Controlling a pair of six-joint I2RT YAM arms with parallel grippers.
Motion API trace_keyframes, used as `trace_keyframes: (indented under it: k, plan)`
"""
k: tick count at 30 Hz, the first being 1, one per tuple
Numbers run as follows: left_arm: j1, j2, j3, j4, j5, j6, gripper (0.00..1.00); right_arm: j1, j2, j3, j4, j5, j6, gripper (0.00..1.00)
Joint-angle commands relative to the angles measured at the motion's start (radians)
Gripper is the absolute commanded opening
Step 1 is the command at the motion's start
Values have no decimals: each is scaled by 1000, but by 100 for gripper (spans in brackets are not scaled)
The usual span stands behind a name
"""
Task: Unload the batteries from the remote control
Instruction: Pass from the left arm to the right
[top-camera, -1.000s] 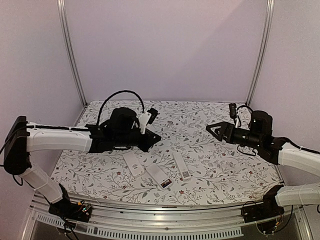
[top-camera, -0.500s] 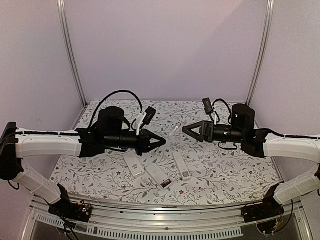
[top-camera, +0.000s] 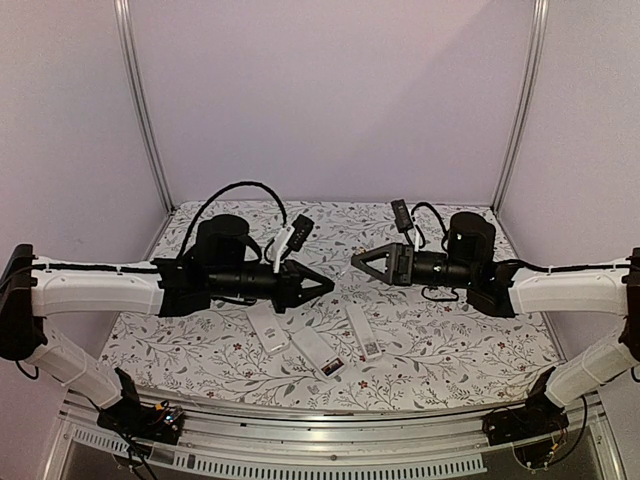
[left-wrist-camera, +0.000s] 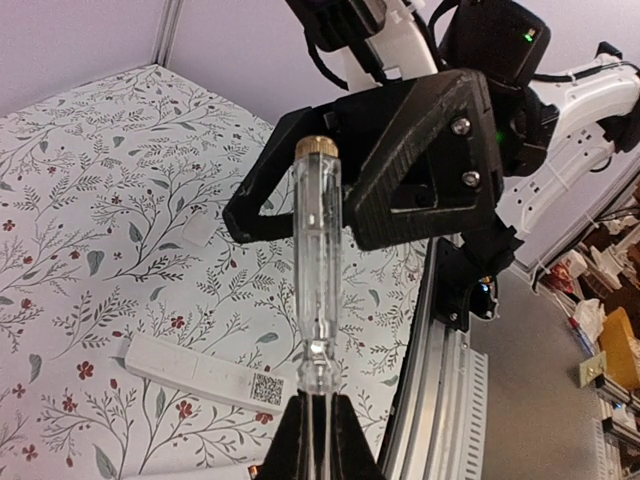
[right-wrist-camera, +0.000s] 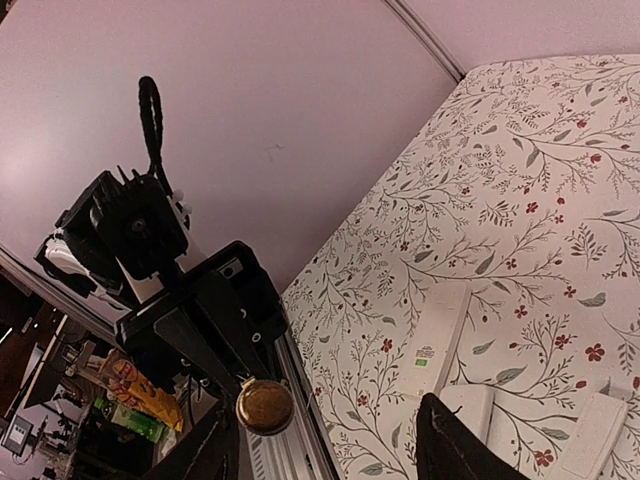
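Three white remote controls lie at the table's front middle: one on the left (top-camera: 267, 327), one in the middle (top-camera: 318, 352), one on the right (top-camera: 362, 330). The middle one shows a dark, reddish patch (top-camera: 332, 368) at its near end; I cannot make out single batteries. My left gripper (top-camera: 322, 286) (left-wrist-camera: 316, 425) is shut on a clear pen-like tool (left-wrist-camera: 316, 260) with a brass cap. It holds the tool tilted in the air, cap end up, pointing right. My right gripper (top-camera: 358, 260) (right-wrist-camera: 325, 430) is open, one jaw on either side of the brass cap (right-wrist-camera: 264, 405), apart from it.
The flowered tablecloth (top-camera: 450, 330) covers the table between two metal corner posts. A metal rail (top-camera: 330, 415) runs along the near edge. A small pale piece (left-wrist-camera: 199, 229) lies on the cloth behind the remotes.
My right arm has swung left to meet the left gripper, and its jaws have narrowed around the tool's cap. My left gripper has turned to hold the tool slanting up towards it.
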Motion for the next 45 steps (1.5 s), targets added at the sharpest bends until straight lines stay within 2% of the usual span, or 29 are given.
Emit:
trace_keyframes:
  k: [1,13,21,30,41,45]
  plan:
    - [-26,-8,-12,-1,-47,14,0,7,12,11,58,7,33,57]
    - [-72,3,2,-48,-224,62,0,8,39,21,51,44,98,44]
    - [-106,24,22,-81,-324,94,0,8,69,40,48,53,149,42]
    - [-139,42,44,-110,-452,109,0,17,115,80,-13,88,218,32]
    - [-155,57,53,-130,-518,112,0,32,139,94,-38,116,245,24]
    - [-161,61,57,-137,-537,119,0,32,149,95,-40,122,254,17]
